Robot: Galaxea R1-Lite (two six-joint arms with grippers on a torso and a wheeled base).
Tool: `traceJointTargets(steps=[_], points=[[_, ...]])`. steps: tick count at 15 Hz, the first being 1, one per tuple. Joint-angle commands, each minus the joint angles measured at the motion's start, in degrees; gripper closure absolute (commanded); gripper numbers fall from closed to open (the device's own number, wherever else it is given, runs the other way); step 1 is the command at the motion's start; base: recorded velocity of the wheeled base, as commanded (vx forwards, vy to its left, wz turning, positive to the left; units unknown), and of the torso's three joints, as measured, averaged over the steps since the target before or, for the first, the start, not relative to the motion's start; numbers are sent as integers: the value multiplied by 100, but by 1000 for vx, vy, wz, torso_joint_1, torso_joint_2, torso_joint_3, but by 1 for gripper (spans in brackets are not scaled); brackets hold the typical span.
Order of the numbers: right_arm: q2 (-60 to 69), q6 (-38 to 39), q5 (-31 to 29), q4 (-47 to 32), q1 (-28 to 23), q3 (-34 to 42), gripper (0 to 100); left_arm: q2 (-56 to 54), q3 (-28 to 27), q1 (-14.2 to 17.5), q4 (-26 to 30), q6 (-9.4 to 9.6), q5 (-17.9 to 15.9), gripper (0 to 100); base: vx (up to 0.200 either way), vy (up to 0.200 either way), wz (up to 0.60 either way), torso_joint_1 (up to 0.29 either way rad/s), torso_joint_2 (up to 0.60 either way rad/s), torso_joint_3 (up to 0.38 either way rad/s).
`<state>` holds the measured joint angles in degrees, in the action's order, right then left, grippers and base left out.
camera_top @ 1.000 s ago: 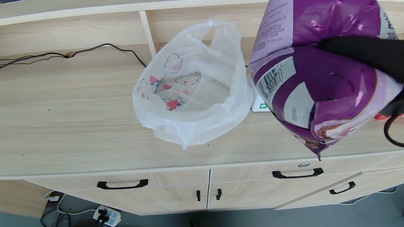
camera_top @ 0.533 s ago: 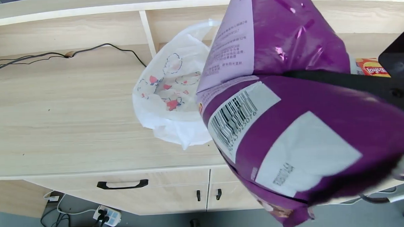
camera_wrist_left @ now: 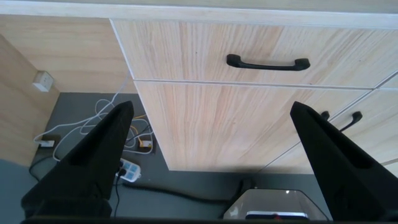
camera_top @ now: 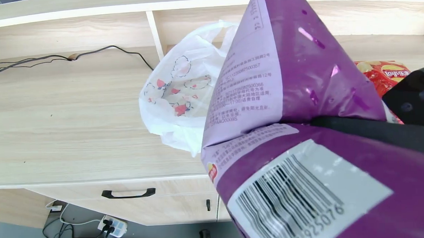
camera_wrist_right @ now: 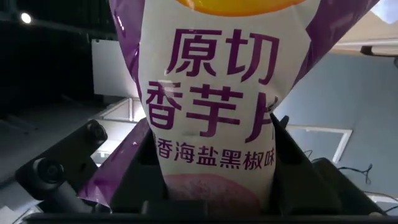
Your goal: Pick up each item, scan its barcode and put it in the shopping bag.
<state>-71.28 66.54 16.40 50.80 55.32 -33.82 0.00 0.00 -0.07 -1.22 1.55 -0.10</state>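
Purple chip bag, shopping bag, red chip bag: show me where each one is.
purple chip bag [camera_top: 302, 77], head view, glossy upper back panel.
shopping bag [camera_top: 170, 134], head view, white front wall below the rim.
red chip bag [camera_top: 381, 79], head view, exposed red corner.

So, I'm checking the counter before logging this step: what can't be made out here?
Shopping bag: right side hidden by the purple chip bag, head view.
Red chip bag: mostly behind the purple chip bag, head view.
Barcode: some digits cut off by the head view's bottom edge.
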Motion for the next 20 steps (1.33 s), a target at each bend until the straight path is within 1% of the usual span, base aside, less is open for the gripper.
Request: traceJointTargets(steps=[1,2,4,5,8,10,13,16,17,19,20], points=[[-26,255,83,71,-13,130,100,9,0,-1,-1,3,1,0,0,0,0,0,0,0],[-35,360,162,229,-13,244,100,9,0,-1,-1,-5,1,0,0,0,0,0,0,0],[0,422,698,554,-57,604,100,9,0,-1,-1,-5,1,0,0,0,0,0,0,0],[-44,562,1023,800,-180,806,100,9,0,-1,-1,-5,1,0,0,0,0,0,0,0],[-580,975,1059,1591,-610,771,100,9,0,-1,-1,-5,1,0,0,0,0,0,0,0],[-879,1257,1067,1846,-874,648,100,9,0,-1,-1,-5,1,0,0,0,0,0,0,0],[-923,1573,1234,2074,-927,683,100,9,0,-1,-1,-5,1,0,0,0,0,0,0,0],[-1020,1801,1243,2382,-953,754,100,9,0,-1,-1,3,1,0,0,0,0,0,0,0],[-1011,1925,1252,2444,-953,850,100,9,0,-1,-1,-5,1,0,0,0,0,0,0,0],[-993,2188,1252,2822,-953,1123,100,9,0,-1,-1,3,1,0,0,0,0,0,0,0],[-993,2197,1252,3006,-953,1264,100,9,0,-1,-1,-5,1,0,0,0,0,0,0,0]])
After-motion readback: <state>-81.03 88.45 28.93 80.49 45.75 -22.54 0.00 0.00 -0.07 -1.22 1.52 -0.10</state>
